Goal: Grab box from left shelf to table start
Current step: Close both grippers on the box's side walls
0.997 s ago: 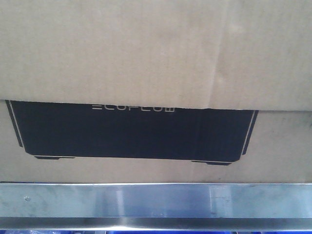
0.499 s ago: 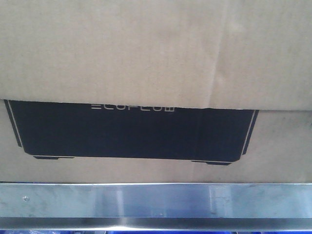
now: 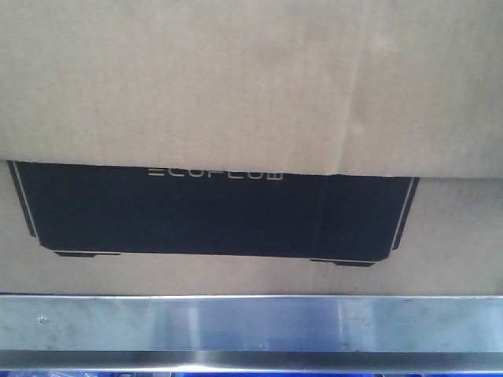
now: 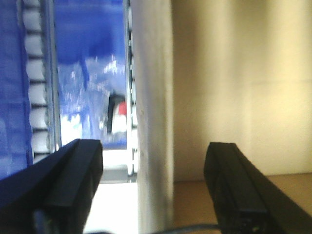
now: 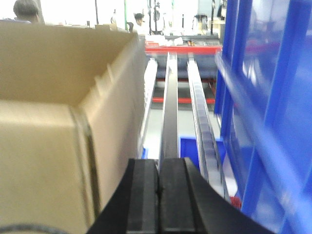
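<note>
left wrist view first: the left gripper (image 4: 153,146) has its jaws spread wide, one dark finger on each side of a pale upright edge (image 4: 153,87). i read that edge as the wall of the cardboard box (image 4: 234,73) seen end-on. the fingers bracket it but nothing is pinched, and whether either pad touches the card i cannot tell.

over to the right wrist view: the right gripper (image 5: 158,165) has its fingers pressed flat together with nothing between them. it sits just beside the box's outer corner (image 5: 53,136), not on it. the box top is open. a roller track (image 5: 200,112) runs away past it, blue crates (image 5: 263,97) stack up on the right, and people (image 5: 27,9) stand far at the back.

front view: the box (image 3: 236,94) fills the frame, its black ecoflow panel (image 3: 212,212) facing us, its base sitting behind the metal shelf rail (image 3: 251,326).

so the score: the approach looks done on the left side and the grasp is not. the box sits on the shelf, unlifted. left to do, by my reckoning: close on the wall, get the right arm a hold, draw the box off the rail and carry it to the table, which no view shows.
</note>
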`<act>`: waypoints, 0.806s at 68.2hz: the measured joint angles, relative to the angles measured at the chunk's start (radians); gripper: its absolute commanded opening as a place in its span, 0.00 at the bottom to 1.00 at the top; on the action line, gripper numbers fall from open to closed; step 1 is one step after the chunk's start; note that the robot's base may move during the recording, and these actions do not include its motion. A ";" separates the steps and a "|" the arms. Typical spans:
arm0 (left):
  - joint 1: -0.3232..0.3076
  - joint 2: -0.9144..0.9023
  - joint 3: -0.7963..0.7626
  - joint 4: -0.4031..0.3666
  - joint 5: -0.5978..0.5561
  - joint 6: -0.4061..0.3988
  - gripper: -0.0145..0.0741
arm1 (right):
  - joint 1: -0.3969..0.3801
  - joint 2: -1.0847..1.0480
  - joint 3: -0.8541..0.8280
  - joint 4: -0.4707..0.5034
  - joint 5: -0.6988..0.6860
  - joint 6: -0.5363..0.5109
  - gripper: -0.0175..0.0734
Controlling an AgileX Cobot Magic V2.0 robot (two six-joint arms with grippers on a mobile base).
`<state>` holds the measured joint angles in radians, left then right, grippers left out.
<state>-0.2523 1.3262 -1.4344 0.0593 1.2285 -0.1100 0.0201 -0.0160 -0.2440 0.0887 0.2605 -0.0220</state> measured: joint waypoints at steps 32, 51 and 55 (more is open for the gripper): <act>0.000 0.025 -0.002 0.000 0.010 0.000 0.57 | 0.000 0.316 -0.472 0.024 0.464 -0.008 0.87; 0.000 0.025 -0.002 0.001 0.018 0.000 0.57 | 0.000 0.709 -0.806 0.099 0.701 -0.008 0.87; 0.000 0.025 -0.002 0.001 0.018 0.000 0.57 | 0.000 0.788 -0.867 0.100 0.747 -0.010 0.87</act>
<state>-0.2523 1.3515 -1.4365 0.0607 1.2468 -0.1100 0.0201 0.7717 -1.1107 0.1887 1.0074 -0.0322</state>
